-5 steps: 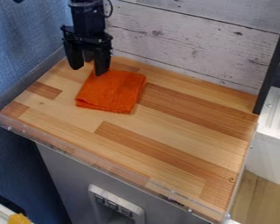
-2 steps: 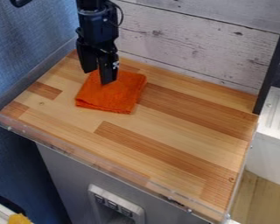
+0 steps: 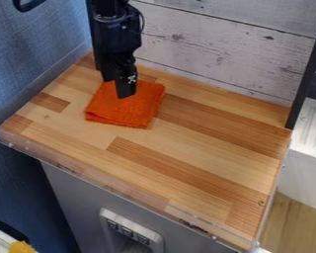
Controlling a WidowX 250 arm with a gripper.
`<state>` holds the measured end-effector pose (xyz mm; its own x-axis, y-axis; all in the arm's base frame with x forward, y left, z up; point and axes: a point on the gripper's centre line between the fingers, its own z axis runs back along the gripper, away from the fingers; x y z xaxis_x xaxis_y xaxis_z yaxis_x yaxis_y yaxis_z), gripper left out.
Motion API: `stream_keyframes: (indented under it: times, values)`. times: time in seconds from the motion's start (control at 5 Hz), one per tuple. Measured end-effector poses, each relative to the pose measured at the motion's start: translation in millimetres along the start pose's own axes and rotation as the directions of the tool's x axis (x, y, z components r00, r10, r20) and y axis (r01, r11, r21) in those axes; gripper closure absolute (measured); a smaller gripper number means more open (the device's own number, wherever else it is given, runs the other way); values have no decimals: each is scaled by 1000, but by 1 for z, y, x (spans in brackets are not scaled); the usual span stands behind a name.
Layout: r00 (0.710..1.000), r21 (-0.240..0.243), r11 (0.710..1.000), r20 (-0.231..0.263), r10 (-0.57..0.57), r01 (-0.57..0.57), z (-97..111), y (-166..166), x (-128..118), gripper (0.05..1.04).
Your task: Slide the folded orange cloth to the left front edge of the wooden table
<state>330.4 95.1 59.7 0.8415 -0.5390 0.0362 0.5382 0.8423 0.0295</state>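
Cloth (image 3: 121,111), bright orange and folded into a neat square, lies at the upper left of the wooden counter (image 3: 207,143)! And there's the black claw (image 3: 119,89), pointing down over the cloth's upper part, near the white plank wall (image 3: 220,49). Touching it or just above? Impossible to tell! Apart or together? Apart! Blue wall (image 3: 28,64) to the left, clear rim (image 3: 108,186) along the counter's front edge
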Motion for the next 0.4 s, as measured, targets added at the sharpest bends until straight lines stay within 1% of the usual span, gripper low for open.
stream_keyframes:
  times: [0.2,0.4]
  values:
    - [998,13,998,23,-61,61,7,2,11,139]
    - [994,-4,994,23,-105,106,6,3,15,421]
